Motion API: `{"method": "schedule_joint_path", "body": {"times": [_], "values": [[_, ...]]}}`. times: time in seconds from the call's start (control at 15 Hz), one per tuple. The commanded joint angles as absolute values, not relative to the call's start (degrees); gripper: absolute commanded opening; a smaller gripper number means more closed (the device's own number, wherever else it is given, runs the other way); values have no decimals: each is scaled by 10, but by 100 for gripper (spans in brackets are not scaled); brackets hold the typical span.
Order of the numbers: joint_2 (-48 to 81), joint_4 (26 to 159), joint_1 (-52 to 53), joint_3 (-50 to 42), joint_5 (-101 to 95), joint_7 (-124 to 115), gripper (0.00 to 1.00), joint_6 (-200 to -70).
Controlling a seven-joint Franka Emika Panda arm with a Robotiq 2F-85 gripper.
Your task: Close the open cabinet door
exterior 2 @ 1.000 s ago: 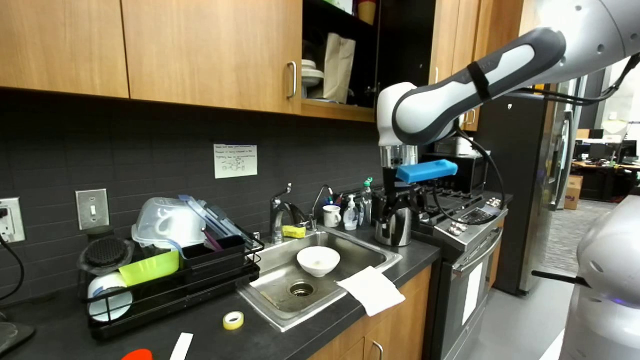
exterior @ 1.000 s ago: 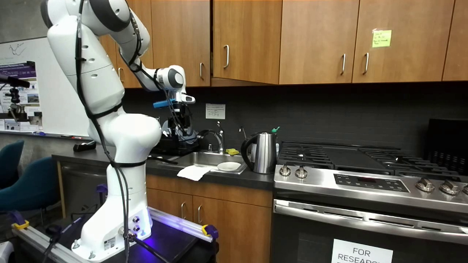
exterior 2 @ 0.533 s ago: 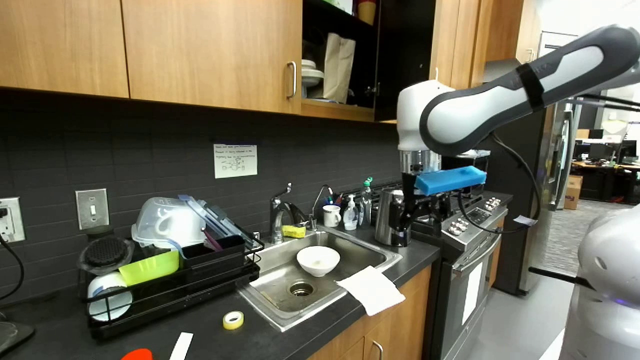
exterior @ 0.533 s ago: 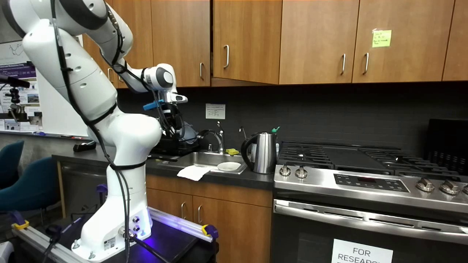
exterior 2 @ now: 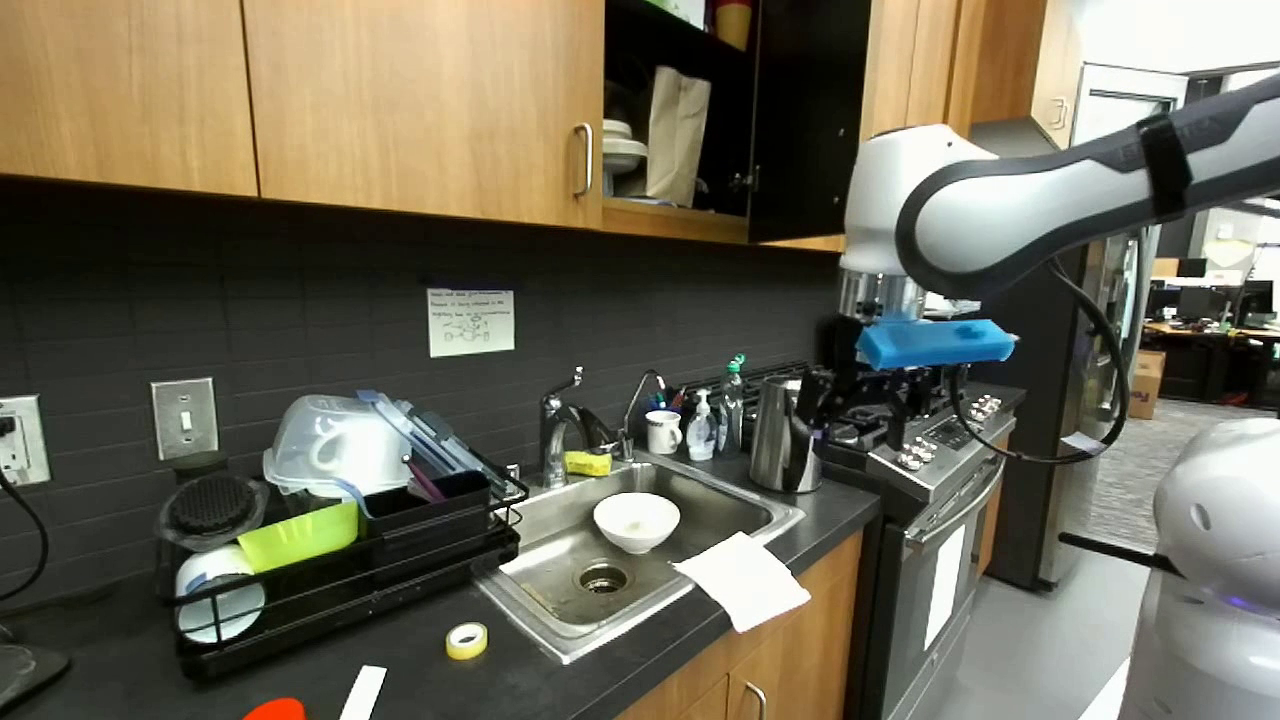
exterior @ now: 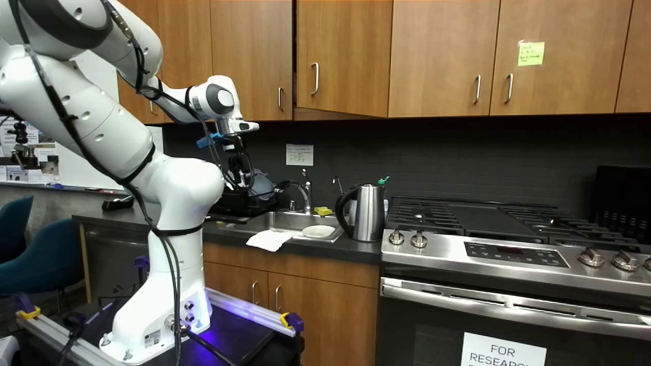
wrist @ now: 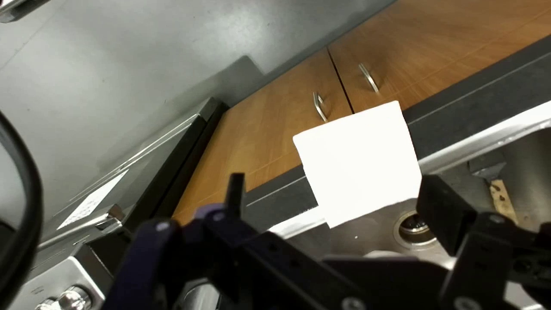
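Note:
The open cabinet door (exterior: 351, 56) is a brown upper door with a slim silver bar handle (exterior: 315, 79). It stands ajar, hinged on its right in that exterior view. In an exterior view its dark inner face (exterior 2: 808, 120) shows beside the open cabinet's shelves (exterior 2: 675, 222); its handle is hidden there. My gripper (exterior: 241, 178) is below the cabinets and left of the door, apart from it. It also shows in an exterior view (exterior 2: 862, 412), pointing down. In the wrist view the gripper (wrist: 335, 200) has its fingers wide apart with nothing held. The door is out of the wrist view.
A sink (exterior 2: 700, 480) with a white bowl (exterior 2: 636, 522) lies below. A kettle (exterior: 370, 212) stands between sink and stove (exterior: 483, 249). A dish rack (exterior 2: 350, 590) is on the counter. A neighbouring closed door (exterior: 574, 86) bears a yellow note (exterior: 531, 54).
The arm has drawn back from the cabinets, going left in one exterior picture and right in the other, with the gripper slightly higher. The cabinet door has not moved.

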State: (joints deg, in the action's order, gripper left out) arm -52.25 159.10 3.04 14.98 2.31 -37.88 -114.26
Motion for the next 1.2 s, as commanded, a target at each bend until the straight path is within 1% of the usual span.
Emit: {"method": "schedule_joint_path", "body": {"times": [0.0, 0.53, 0.87, 0.93, 1.0, 1.07, 1.13], "values": [[-578, 1589, 6, 152, 18, -387, 100, -1126], [-692, 1590, -37, 133, 2, -374, 100, -1036], [-734, 1588, -69, 101, -29, -344, 100, -1038], [-739, 1589, -75, 94, -32, -337, 91, -1044], [-741, 1589, -81, 84, -34, -330, 73, -1054], [-741, 1588, -88, 75, -35, -321, 68, -1062], [-740, 1589, -94, 66, -36, -312, 60, -1072]]}}
